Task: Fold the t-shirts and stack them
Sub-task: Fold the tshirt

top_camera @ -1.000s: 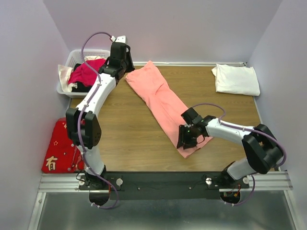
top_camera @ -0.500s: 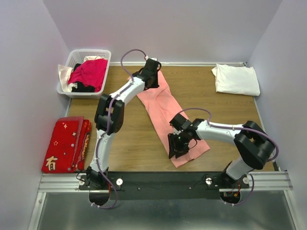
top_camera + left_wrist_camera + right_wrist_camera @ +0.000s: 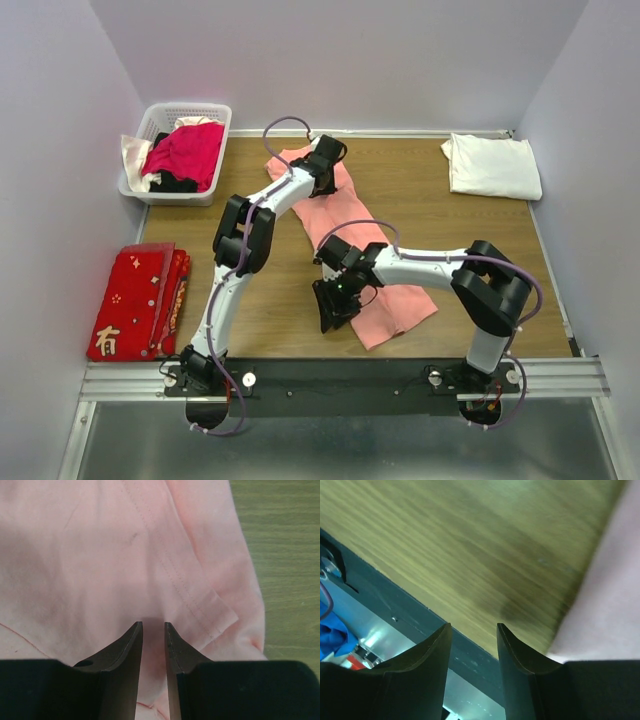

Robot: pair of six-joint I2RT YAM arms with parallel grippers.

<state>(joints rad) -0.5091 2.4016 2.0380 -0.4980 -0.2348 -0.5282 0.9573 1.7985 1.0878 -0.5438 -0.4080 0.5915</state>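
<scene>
Hanging the left gripper (image 3: 153, 625) low over the far end of the salmon-pink t-shirt (image 3: 100, 555), with a stitched hem corner lying just ahead of the fingertips and to their right, and bare table (image 3: 285, 555) showing beyond that edge. Drawing the fingers almost together, leaving only a narrow slit. Not pinching any cloth there.

Reaching the right gripper (image 3: 473, 626) past the long edge of the same shirt, jaws parted and grasping nothing. Looking down between them at wood and the dark rail, with pink cloth lying just off to the right of the right-hand finger.

Judging progress: partway along. Stretching diagonally as a long narrow strip beneath and between the two grippers, seemingly folded lengthwise at most, and probably needing a crosswise fold before counting as done. Leaving the white t-shirt (image 3: 492, 165) well away from both grippers, in the far corner on the right arm's side, apparently folded flat already and likely serving as the base of the stack. Remaining, by this reading: finishing the pink fold, then carrying it onto the white one.

Also sitting well off to the left gripper's outer side: a basket (image 3: 190, 108) heaped with more clothing, and nearer the arm bases a red cloth with gold characters (image 3: 135, 300), playing no part here.
</scene>
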